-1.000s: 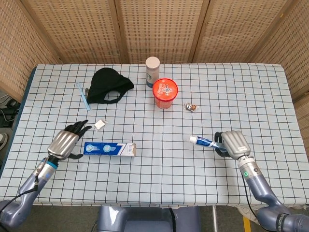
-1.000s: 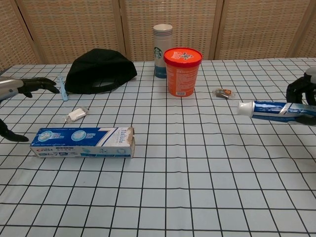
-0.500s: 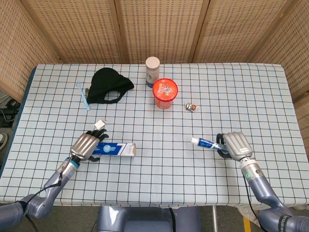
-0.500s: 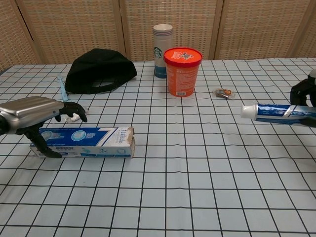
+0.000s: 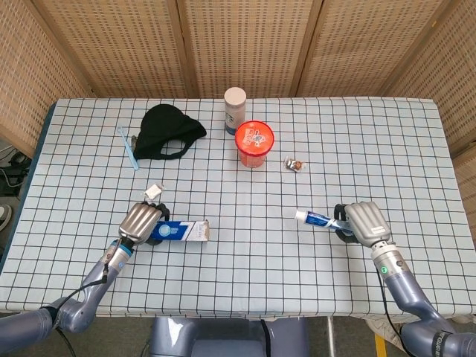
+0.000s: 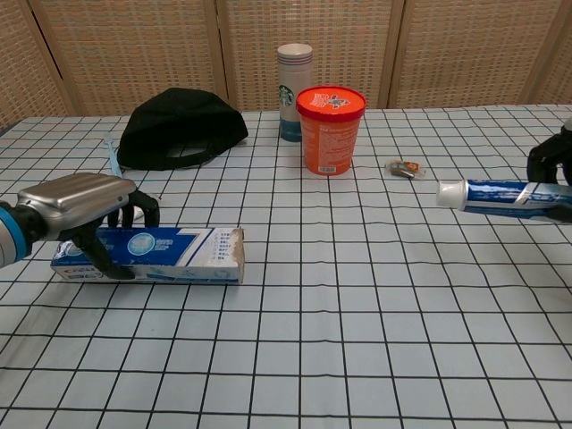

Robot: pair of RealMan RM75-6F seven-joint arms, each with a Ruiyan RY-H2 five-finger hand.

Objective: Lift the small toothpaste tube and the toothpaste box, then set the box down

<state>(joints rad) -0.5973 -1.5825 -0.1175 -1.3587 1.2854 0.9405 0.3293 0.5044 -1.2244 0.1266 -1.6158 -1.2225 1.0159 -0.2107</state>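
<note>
Fingers [image 6: 121,210] of my left hand [image 5: 140,221]: curled over the toothpaste box's [image 6: 170,254] left end, thumb against its near side, box on the table [image 5: 245,275]. Right hand [image 5: 361,222]: wrapped around the small toothpaste tube [image 6: 505,195], raised, cap pointing left. Risk, as I judge it: an end grip lets the long glossy carton tip or slip. Tube: soft, smooth, tapered. Box: rectangular card, far end frayed.

Toothpaste box [image 6: 170,254]: long blue-and-white carton, flat on the checked tablecloth, front left, lengthwise left-right, torn right end flap, left end under the left hand [image 6: 76,198]. Small toothpaste tube [image 6: 500,195]: blue/white, white cap pointing left, horizontal, held off the table by the right hand [image 5: 361,222].
</note>
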